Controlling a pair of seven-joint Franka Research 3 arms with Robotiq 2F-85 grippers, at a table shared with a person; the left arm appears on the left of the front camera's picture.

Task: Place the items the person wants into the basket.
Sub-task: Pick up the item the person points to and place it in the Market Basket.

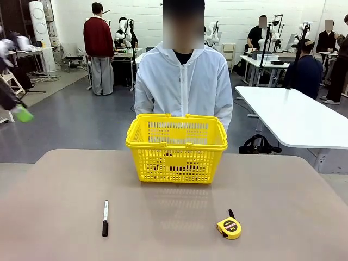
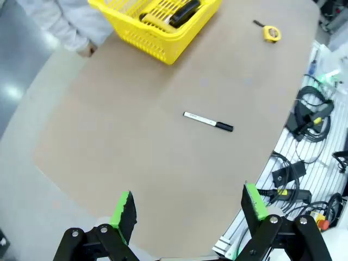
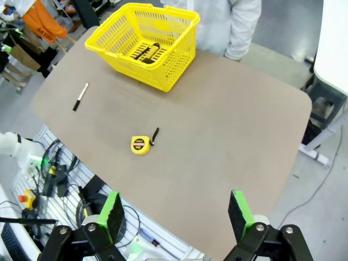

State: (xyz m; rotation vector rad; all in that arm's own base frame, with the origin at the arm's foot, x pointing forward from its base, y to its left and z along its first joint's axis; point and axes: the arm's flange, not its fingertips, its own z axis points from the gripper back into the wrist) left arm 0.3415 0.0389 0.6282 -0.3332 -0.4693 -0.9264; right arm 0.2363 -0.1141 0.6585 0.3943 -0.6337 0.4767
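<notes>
The bright yellow basket (image 1: 176, 147) stands at the table's far middle, in front of the person (image 1: 184, 81) in a white zip-up jacket. On the basket's floor (image 3: 163, 38) lies the yellow box cutter (image 3: 148, 53) with a dark slim item beside it; I cannot tell whether that is the pen. The same pair appears in the left wrist view as the box cutter (image 2: 155, 19) and the dark item (image 2: 185, 11). My left gripper (image 2: 188, 205) hovers open, high above the table's near left edge. My right gripper (image 3: 176, 212) hangs open above the near right edge. Both are empty.
A white-and-black pen (image 1: 105, 217) lies near the front left of the table (image 1: 283, 196). A round yellow tape measure (image 1: 229, 227) sits at the front right. Cables and power strips (image 2: 304, 114) run beside the table's near edge. A white table (image 1: 293, 117) stands beyond on the right.
</notes>
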